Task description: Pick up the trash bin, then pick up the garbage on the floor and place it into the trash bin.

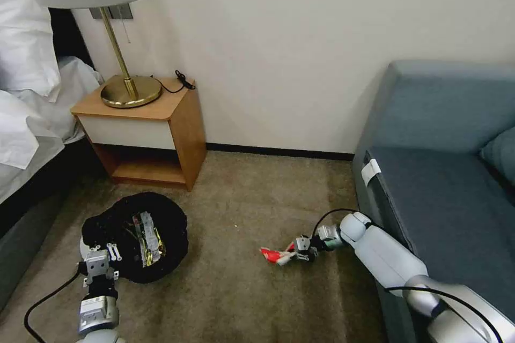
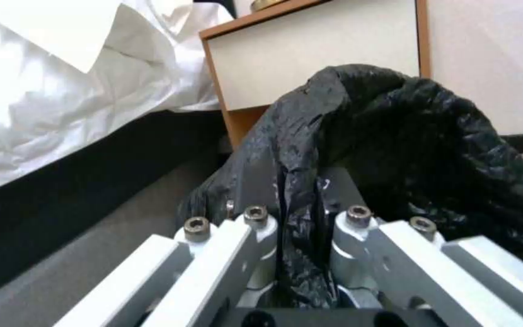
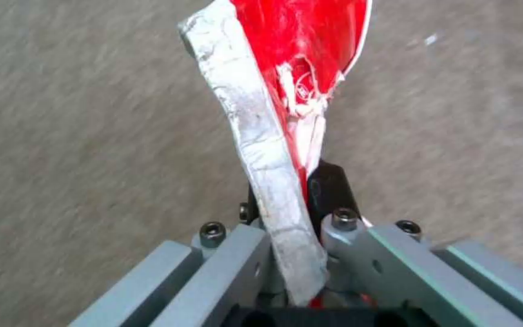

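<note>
Carpeted floor runs between a nightstand [image 1: 155, 134] at far left and a sofa [image 1: 445, 171] at right. At near left, the left gripper [image 1: 105, 252] is clamped on the trash bin [image 1: 137, 236] rim; wrappers already lie inside. At centre, the right gripper [image 1: 294, 251] is clamped on the red-and-white packet [image 1: 271, 255], well apart from the bin. Judged remaining: depositing it.

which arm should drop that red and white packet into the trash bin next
The right. The right gripper is already shut on the red-and-white packet, just above the carpet beside the sofa. The left gripper is clamped on the trash bin's bag-covered rim, so it looks committed to holding it.
</note>
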You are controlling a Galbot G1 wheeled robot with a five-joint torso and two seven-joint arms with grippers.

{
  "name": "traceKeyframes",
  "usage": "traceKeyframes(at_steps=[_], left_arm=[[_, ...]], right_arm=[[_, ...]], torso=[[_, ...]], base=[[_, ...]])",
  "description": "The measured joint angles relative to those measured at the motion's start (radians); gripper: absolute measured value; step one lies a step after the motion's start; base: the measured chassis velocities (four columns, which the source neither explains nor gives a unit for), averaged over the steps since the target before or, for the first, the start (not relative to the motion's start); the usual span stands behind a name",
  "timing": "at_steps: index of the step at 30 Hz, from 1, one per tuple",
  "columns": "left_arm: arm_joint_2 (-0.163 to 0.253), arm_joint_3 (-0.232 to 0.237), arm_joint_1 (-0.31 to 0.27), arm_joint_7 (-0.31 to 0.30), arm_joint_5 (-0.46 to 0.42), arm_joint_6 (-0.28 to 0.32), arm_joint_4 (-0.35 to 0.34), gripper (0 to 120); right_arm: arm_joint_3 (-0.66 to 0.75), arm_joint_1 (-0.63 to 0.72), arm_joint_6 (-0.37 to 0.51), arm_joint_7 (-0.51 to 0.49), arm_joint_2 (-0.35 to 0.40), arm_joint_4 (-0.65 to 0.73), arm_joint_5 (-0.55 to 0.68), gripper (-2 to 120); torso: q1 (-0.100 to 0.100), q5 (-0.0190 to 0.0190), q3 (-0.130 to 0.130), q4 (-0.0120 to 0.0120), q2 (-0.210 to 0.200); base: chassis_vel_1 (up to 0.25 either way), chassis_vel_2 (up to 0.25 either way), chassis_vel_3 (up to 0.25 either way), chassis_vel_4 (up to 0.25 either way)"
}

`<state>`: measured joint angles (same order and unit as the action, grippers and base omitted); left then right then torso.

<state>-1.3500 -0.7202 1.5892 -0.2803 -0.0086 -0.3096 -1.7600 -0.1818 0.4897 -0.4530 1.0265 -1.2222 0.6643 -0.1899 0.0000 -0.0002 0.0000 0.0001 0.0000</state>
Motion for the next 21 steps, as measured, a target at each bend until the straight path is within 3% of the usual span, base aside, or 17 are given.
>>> traceKeyframes(at_steps=[10,12,14,16,21], left_arm=[[-0.005,0.014,0.002,0.001,0.006,0.004,-0.009,6],[-0.011,0.025,0.004,0.001,0.014,0.004,-0.005,6],[-0.013,0.029,0.003,0.0,0.015,0.004,-0.005,6],[-0.02,0.039,-0.002,0.0,0.023,0.005,-0.004,6],[-0.027,0.054,-0.006,-0.001,0.032,0.007,-0.011,6]], right_arm=[[0.004,-0.019,-0.025,-0.12,-0.03,-0.005,0.076,0],[0.001,-0.025,-0.038,-0.225,-0.048,-0.002,0.1,0],[-0.001,-0.026,-0.041,-0.251,-0.052,0.001,0.104,0],[-0.004,-0.028,-0.056,-0.349,-0.072,0.014,0.117,0],[-0.023,-0.016,-0.055,-0.486,-0.09,0.081,0.156,0]], torso=[[0.0,0.0004,0.0,0.0,0.0],[0.0,0.0002,0.0,-0.0002,0.0],[0.0,0.0002,0.0,-0.0001,0.0],[0.0,0.0001,0.0,-0.0001,0.0],[0.0,0.0002,0.0,-0.0001,0.0]], base=[[0.0,0.0,0.0,0.0],[0.0,0.0,0.0,0.0],[0.0,0.0,0.0,0.0],[0.0,0.0,0.0,0.0],[0.0,0.0,0.0,0.0]])
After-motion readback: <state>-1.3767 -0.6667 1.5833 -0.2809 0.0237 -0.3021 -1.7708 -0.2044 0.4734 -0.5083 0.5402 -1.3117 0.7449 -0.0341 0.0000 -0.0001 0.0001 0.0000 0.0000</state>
